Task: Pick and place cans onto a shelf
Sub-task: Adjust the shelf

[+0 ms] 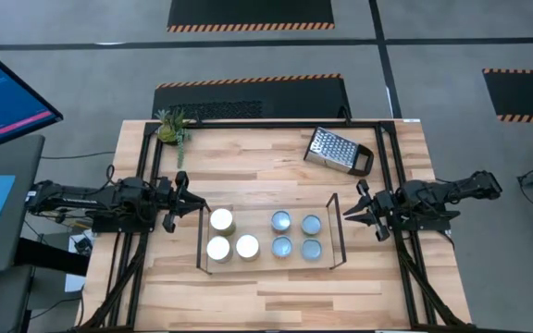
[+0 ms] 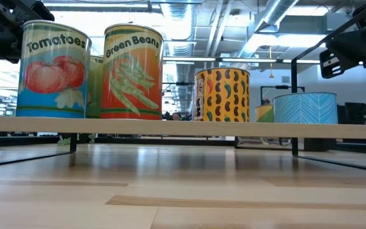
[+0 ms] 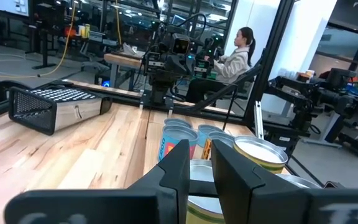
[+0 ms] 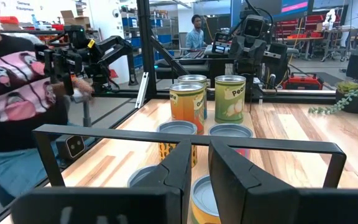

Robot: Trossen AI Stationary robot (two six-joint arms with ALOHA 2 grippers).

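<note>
A: Seven cans (image 1: 266, 234), and every one already sits on the shelf (image 1: 333, 231). I see none loose on the table (image 1: 276, 171) in the high view.

B: How are they laid out?

A: Three white-topped ones bunched at the left end, four silvery-blue ones in a square toward the right end. The low view reads two of the tall labels: the Tomatoes can (image 2: 53, 69) and the Green Beans can (image 2: 132, 72), with a chilli-print can (image 2: 222, 94) and a short blue patterned tin (image 2: 304, 107) further right. All stand upright on the wooden base.

B: And the arms?

A: One at each end of the shelf, facing inward. The left gripper (image 1: 190, 205) hangs just outside the left wire end, the right gripper (image 1: 353, 211) just outside the right end. Each claw shows a narrow gap between its fingers with nothing between them; neither touches a can.

B: Why parked there?

A: My guess is that the placing is finished, or nearly so, and they have drawn clear so the wire frame is not knocked. The split grouping suggests each arm filled its own half.

B: Anything else on the table?

A: A box grater (image 1: 338, 151) lying on its side at the far right, and a small plant (image 1: 173, 127) at the far left corner. Both are well apart from the shelf, so neither is in the way.
</note>
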